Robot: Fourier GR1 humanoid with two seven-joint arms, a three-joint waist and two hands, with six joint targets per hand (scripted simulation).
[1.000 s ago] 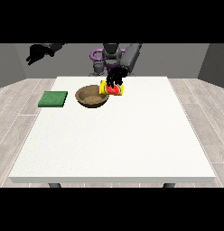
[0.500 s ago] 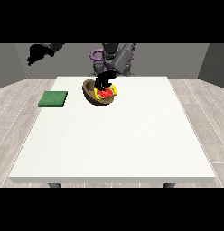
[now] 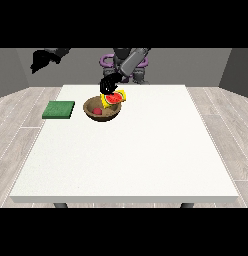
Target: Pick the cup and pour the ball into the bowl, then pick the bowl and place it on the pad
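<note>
A brown bowl [image 3: 103,116] stands on the white table [image 3: 146,150] left of its middle, towards the back. A small red ball [image 3: 97,111] lies inside it. Above the bowl's right rim hangs a yellow cup [image 3: 114,98] with red on its outside, tipped on its side with its mouth towards the bowl. The hand at the view's right [image 3: 109,86] reaches in from the robot and is shut on the cup from above. A green pad [image 3: 59,109] lies flat to the left of the bowl. The hand at the view's left [image 3: 42,59] is held high, off the table's back left corner.
The robot's grey body [image 3: 131,60] stands behind the table's far edge. The table's left edge runs close to the green pad. Wooden floor surrounds the table.
The cup went from beside the bowl's right side to tipped over it. The red ball now lies in the bowl. The raised hand at the left stayed put.
</note>
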